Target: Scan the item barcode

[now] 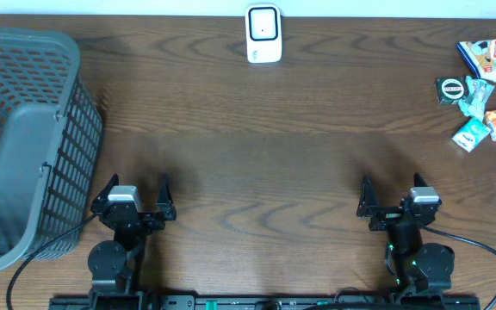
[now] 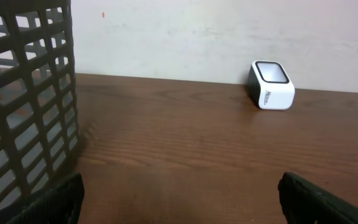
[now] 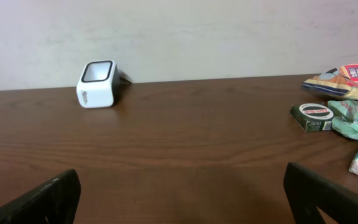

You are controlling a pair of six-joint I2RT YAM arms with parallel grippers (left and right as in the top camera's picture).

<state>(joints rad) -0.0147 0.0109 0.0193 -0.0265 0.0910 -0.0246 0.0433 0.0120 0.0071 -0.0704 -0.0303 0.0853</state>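
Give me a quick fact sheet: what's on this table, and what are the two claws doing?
Surface: dark wood-grain table
Scanner: white barcode scanner, far edge, middle, standing alone
Items: cluster of small packets, far right corner, none picked up
Basket: grey plastic basket, on the left side
Left gripper: open, holding nothing, at the near edge beside the basket
Right gripper: open, holding nothing, at the near edge
Progress: no item at the scanner yet

Grey basket (image 1: 80,155) (slatted walls) stands on the wooden table (image 1: 257,146).
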